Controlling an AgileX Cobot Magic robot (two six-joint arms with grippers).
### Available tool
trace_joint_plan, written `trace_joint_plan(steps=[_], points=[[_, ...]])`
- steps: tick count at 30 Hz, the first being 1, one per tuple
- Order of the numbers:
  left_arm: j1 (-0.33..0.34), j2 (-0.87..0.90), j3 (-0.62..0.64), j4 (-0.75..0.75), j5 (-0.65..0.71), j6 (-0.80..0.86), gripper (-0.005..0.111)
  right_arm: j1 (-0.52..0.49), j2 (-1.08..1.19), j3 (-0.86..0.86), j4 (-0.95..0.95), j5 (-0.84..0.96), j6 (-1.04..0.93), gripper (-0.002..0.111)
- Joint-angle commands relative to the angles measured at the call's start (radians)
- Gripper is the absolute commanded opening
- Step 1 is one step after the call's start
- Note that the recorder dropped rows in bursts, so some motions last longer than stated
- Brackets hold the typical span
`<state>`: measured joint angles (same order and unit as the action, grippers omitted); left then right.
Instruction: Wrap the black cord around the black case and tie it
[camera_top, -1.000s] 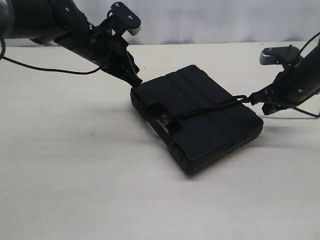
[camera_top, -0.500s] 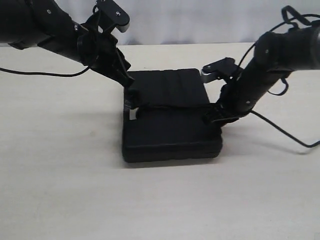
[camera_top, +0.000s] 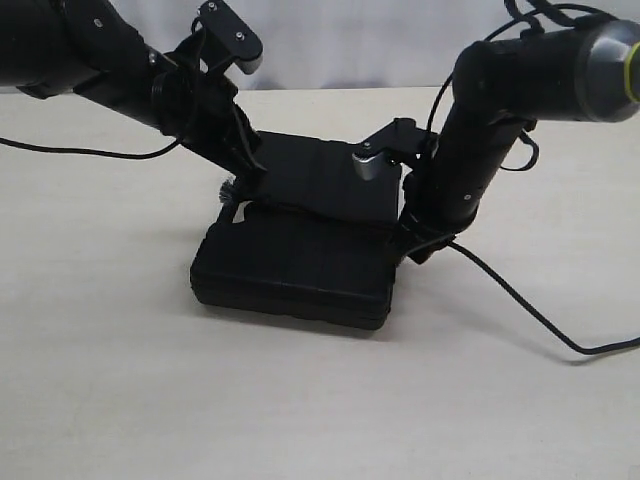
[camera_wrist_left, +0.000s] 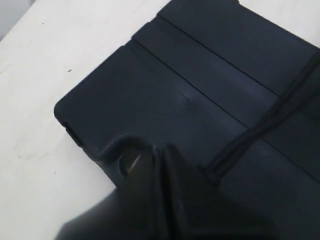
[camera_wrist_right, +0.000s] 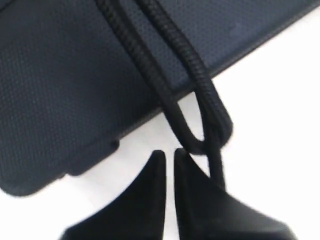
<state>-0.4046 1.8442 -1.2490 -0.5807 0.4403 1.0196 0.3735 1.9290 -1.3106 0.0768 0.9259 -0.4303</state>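
The black case (camera_top: 300, 255) lies flat in the middle of the table, its lid filling the left wrist view (camera_wrist_left: 190, 85). The black cord (camera_wrist_left: 260, 125) runs across the lid and off the case's right edge (camera_wrist_right: 165, 50). My left gripper (camera_top: 248, 178) is shut, with its tips (camera_wrist_left: 161, 150) held above the case near the handle cut-out; the cord's end reaches one finger's side, and I cannot tell if it is pinched. My right gripper (camera_top: 412, 248) stands at the case's right edge, jaws (camera_wrist_right: 169, 152) parted by a narrow slit. The cord's loop hooks past one fingertip, outside the gap.
The black cord's free end trails from the right gripper across the table (camera_top: 120, 380) to the right edge. A pale wall backs the table's far edge. The right arm's elbow (camera_top: 530, 70) rises high over the case's right side.
The case has turned and slid to the left. The right arm has swung in to the case's right edge. The left gripper has stayed above the case's left side.
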Motion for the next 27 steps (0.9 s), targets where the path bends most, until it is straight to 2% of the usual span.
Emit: trace_joint_plan(steps=[1,6,11,16,27], points=[[0.003,-0.009,0.003,-0.008,0.077,0.067,0.0,0.002,-0.054,-0.056,-0.025,0.073,-0.003,0.023],[0.003,-0.009,0.003,-0.015,0.081,0.082,0.0,0.002,-0.099,-0.06,-0.171,0.01,0.171,0.041],[0.003,-0.007,0.003,-0.015,0.081,0.082,0.0,0.002,-0.092,-0.056,-0.096,0.066,0.032,0.048],[0.003,-0.007,0.003,-0.015,0.083,0.082,0.0,0.002,-0.085,0.0,-0.086,-0.036,0.004,0.049],[0.003,-0.007,0.003,-0.015,0.085,0.082,0.0,0.002,0.021,0.009,-0.137,-0.123,0.01,0.048]])
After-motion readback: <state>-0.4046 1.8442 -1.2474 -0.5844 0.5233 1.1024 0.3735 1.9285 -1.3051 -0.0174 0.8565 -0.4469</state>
